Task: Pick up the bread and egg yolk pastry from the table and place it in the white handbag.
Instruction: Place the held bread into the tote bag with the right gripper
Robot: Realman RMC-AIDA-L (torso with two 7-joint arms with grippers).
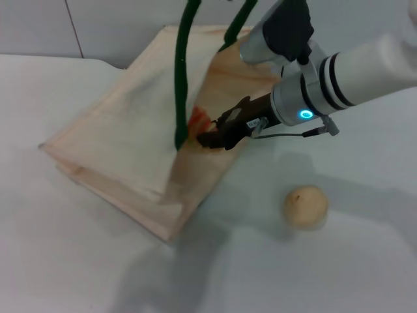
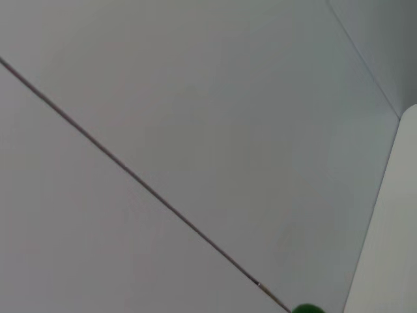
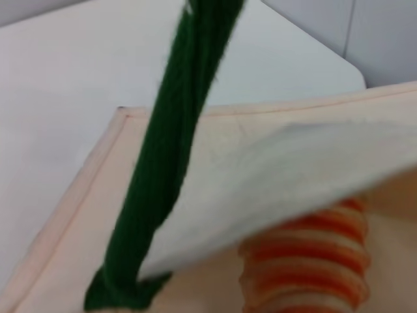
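Reaching into the white handbag (image 1: pixel 130 124) mouth, your right gripper (image 1: pixel 212 135) pinches the bread (image 3: pixel 313 267), which may snag the cloth flap. The egg yolk pastry (image 1: pixel 305 206) lies on the bench (image 1: pixel 365 261) at 5 o'clock. Left gripper unseen.

The bread (image 3: pixel 306 261) is mostly hidden: the white handbag (image 1: pixel 130 130)'s upper cloth covers its far end, and the right wrist view's edge cuts its near end. The handbag's green handles (image 1: pixel 182 72) run off the head view's top. The right gripper (image 1: pixel 212 137) is in plain view at the bag's mouth. The left gripper is out of view.
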